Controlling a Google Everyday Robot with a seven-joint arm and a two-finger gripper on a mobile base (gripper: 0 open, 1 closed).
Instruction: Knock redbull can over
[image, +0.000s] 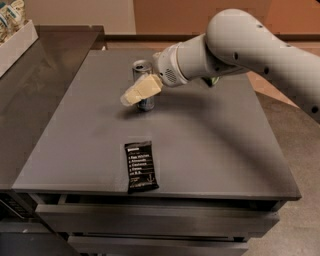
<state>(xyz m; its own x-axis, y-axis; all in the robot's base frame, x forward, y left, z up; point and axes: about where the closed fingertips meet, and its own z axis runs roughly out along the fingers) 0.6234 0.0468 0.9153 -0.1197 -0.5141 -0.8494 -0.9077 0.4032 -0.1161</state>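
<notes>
Office break area, likely: grey tabletop (210, 145) over drawers (150, 220), dark counter (35, 90), snack bin (17, 45). Gripper (126, 98) over tabletop, by can (142, 67).

White lines of print on the black snack bar wrapper (140, 166) are too small to read. Nothing legible shows on the redbull can (141, 69), partly hidden by the gripper (127, 98).
</notes>
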